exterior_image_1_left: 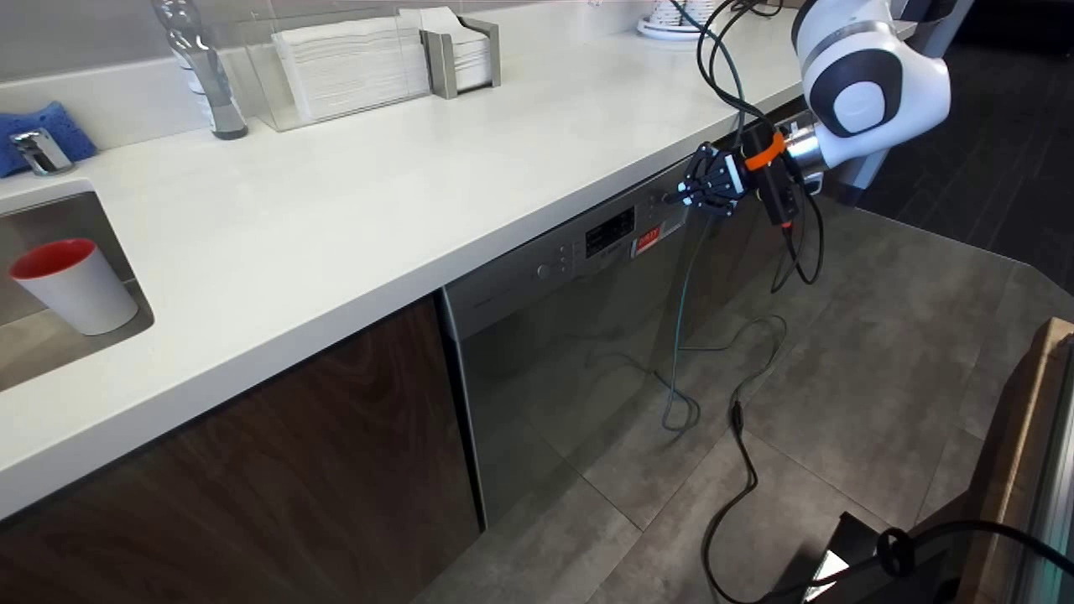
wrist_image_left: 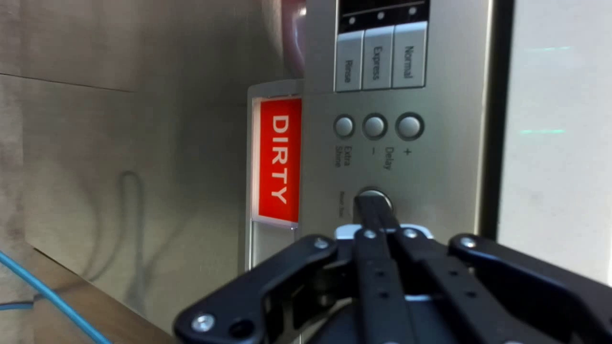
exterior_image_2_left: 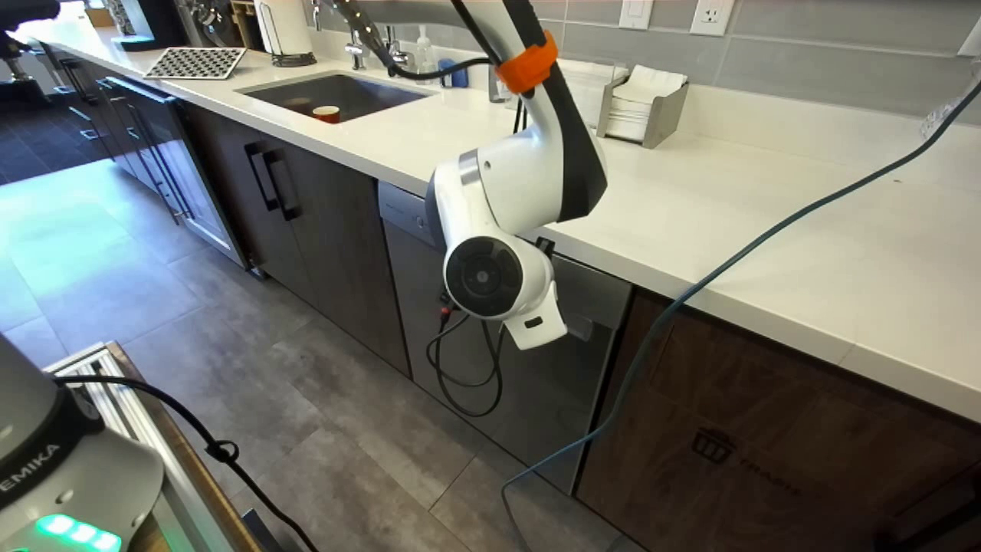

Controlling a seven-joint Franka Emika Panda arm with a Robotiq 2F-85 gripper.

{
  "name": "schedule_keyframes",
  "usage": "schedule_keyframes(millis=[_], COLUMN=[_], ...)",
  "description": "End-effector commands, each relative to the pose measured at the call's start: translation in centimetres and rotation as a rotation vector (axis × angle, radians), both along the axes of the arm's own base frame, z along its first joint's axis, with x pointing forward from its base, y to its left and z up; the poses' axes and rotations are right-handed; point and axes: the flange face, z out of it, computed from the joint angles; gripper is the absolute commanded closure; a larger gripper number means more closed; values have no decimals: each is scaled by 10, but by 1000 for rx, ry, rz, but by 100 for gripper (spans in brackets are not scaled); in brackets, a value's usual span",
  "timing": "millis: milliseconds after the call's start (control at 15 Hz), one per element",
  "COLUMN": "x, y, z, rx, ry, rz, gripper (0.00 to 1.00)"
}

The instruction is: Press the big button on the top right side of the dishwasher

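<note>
The dishwasher has a grey steel front [exterior_image_1_left: 554, 377] under the counter; it also shows in an exterior view [exterior_image_2_left: 536, 399] behind the arm. Its top control strip [wrist_image_left: 444, 143] fills the middle of the wrist view, with a dark display [exterior_image_1_left: 610, 232], three small round buttons [wrist_image_left: 374, 126] and a larger round button [wrist_image_left: 373, 192]. My gripper [wrist_image_left: 374, 203] is shut and empty. Its fingertips lie over the larger button and cover most of it; whether they touch it I cannot tell. In an exterior view the gripper [exterior_image_1_left: 676, 198] points at the strip's right end.
A red DIRTY sign [wrist_image_left: 279, 160] is fixed beside the strip. The white counter edge [exterior_image_1_left: 537, 231] overhangs just above it. A blue-green cable [exterior_image_2_left: 690, 295] hangs across the cabinet front to the floor. A napkin holder [exterior_image_1_left: 466, 59] and a mug [exterior_image_1_left: 80, 289] in the sink are farther off.
</note>
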Motion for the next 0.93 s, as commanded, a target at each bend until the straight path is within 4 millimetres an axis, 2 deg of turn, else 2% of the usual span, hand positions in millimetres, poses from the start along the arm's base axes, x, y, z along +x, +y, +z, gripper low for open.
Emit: schedule_keyframes(millis=[0, 467, 533, 600, 867], x=[0, -11, -12, -13, -20], y=[-10, -25, -25, -25, -25], z=[14, 28, 29, 29, 34], rx=[-36, -75, -72, -72, -100], ry=[-24, 6, 14, 18, 59], rz=[-6, -30, -30, -26, 1], gripper=[100, 100, 74, 73, 47])
